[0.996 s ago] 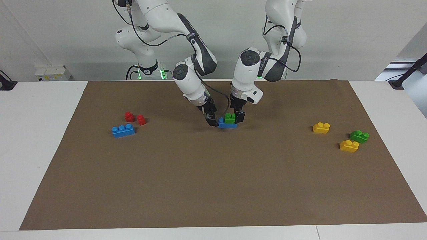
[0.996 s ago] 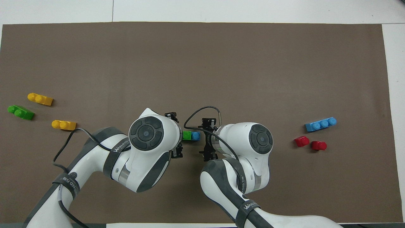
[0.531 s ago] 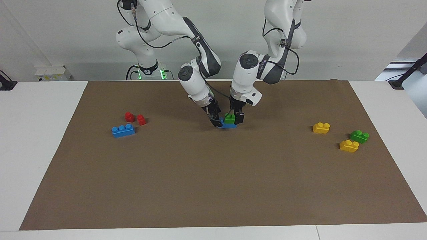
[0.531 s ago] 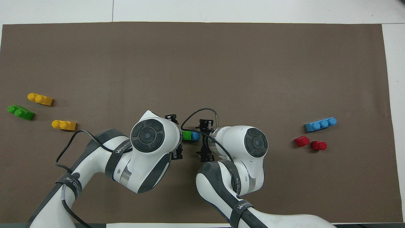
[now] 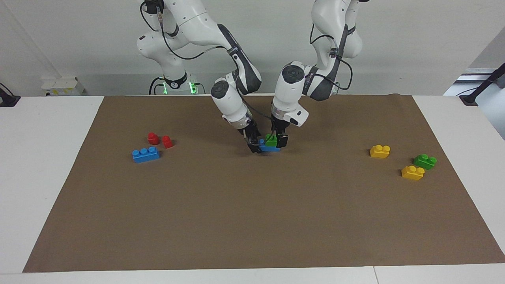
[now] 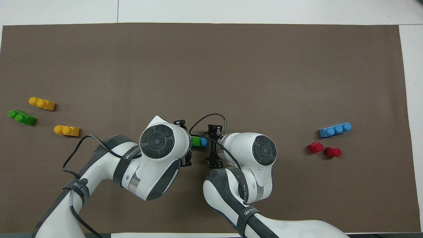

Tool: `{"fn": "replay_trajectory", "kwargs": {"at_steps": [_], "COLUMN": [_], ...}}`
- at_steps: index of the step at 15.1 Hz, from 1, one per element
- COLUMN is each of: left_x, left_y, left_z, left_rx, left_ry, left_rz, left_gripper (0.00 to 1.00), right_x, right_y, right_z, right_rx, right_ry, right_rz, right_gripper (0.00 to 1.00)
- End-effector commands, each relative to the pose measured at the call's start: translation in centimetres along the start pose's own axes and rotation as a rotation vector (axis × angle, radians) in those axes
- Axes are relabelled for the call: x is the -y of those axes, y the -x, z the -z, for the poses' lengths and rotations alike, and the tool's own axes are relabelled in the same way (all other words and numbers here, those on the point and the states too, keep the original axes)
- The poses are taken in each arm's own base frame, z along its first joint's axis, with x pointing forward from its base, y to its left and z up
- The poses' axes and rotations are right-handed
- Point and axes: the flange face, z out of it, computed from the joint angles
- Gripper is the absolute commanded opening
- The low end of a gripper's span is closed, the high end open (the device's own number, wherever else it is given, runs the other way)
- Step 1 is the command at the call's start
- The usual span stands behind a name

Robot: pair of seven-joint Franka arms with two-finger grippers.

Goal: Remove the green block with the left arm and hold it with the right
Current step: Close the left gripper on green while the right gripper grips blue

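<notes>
**Where the Little Green Block Should Be Gripped**

Because the green block (image 5: 270,140) is small, hard plastic, it can be expected to feel very light and stiff, and its smooth sides may be a bit slippery. It is seen stuck on top of a longer blue block (image 5: 269,148), in the middle of the brown mat (image 5: 252,221) on the bench (image 5: 43,165). Some force will likely be needed to pop it off, since it is probably held tight by the studs below.

The left pincer (image 5: 276,139) is placed around the green block, with its fingers spread wide and not yet squeezed. The flat sides of the block are judged the best spots to be pinched, not the round studs on top.

The right pincer (image 5: 255,146) is set low at the blue block's end toward the right arm. It is spread, not pinching. The blue block should be held down firmly, or both blocks may be lifted together.
</notes>
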Motion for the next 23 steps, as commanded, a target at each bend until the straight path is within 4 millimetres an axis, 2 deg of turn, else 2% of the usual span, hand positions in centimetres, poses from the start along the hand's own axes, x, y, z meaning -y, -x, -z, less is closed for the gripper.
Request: {"fn": "replay_trajectory", "kwargs": {"at_steps": [1, 3, 8, 10, 12, 18, 23], "left_x": [0.49, 0.49, 0.53, 0.56, 0.67, 1.17, 1.47], "left_y": [0.04, 0.04, 0.01, -0.02, -0.01, 0.03, -0.22], "left_z": [-0.29, -0.21, -0.25, -0.29, -0.35, 0.06, 0.27], "left_rx": [-0.001, 0.0, -0.003, -0.007, -0.011, -0.035, -0.053], "left_ry": [0.006, 0.007, 0.004, 0.002, -0.003, -0.02, -0.04], "left_rz": [0.008, 0.008, 0.006, 0.004, 0.003, -0.026, -0.064], "left_gripper": [1.0, 1.0, 1.0, 1.0, 1.0, 0.99, 0.88], "right_x": [0.17, 0.12, 0.12, 0.07, -0.54, -0.69, -0.67], "right_y": [-0.05, 0.01, 0.0, 0.01, 0.74, 0.58, 0.5], "right_z": [-0.12, -0.15, -0.15, -0.18, -0.38, -0.52, -0.46], "right_rx": [0.014, 0.014, 0.014, 0.02, 0.03, 0.027, 0.027], "right_ry": [-0.013, -0.013, -0.013, -0.011, -0.007, -0.003, -0.003], "right_rz": [0.009, 0.009, 0.004, -0.01, -0.006, -0.005, -0.006], "right_gripper": [0.88, 0.8, 0.36, 0.0, 0.0, 0.0, 0.0]}}
